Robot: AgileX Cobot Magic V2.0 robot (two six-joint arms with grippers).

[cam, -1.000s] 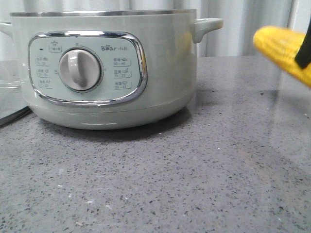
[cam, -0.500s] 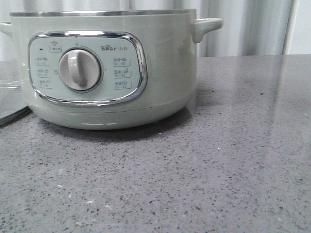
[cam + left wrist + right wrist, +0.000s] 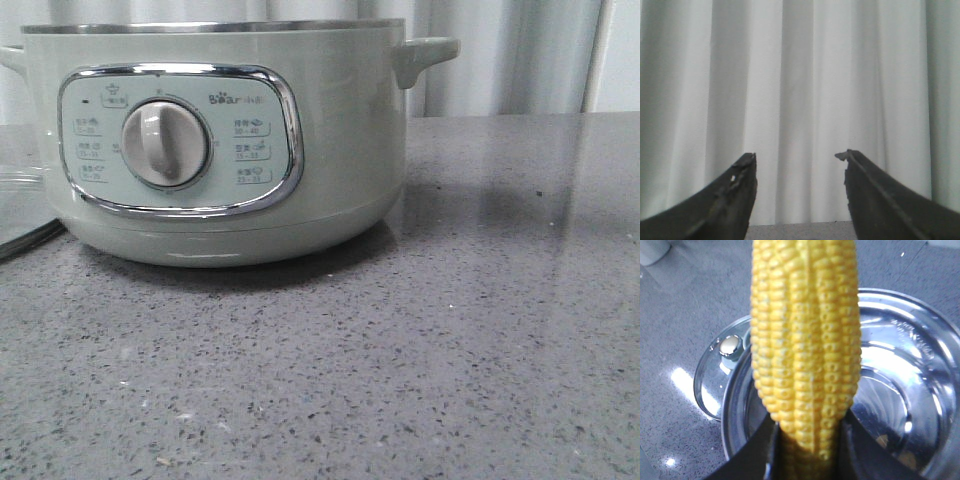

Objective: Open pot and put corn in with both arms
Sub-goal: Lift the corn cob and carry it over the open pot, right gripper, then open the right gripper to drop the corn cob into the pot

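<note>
The pot (image 3: 215,140) fills the upper left of the front frame, standing open on the grey desk (image 3: 450,340). In the right wrist frame its steel bowl (image 3: 900,390) lies beneath the corn (image 3: 807,340), which the right end effector (image 3: 807,460) clamps upright at centre. A glass lid (image 3: 715,375), probably, lies beside it. The left end effector (image 3: 797,160) gapes, holding nothing.
</note>
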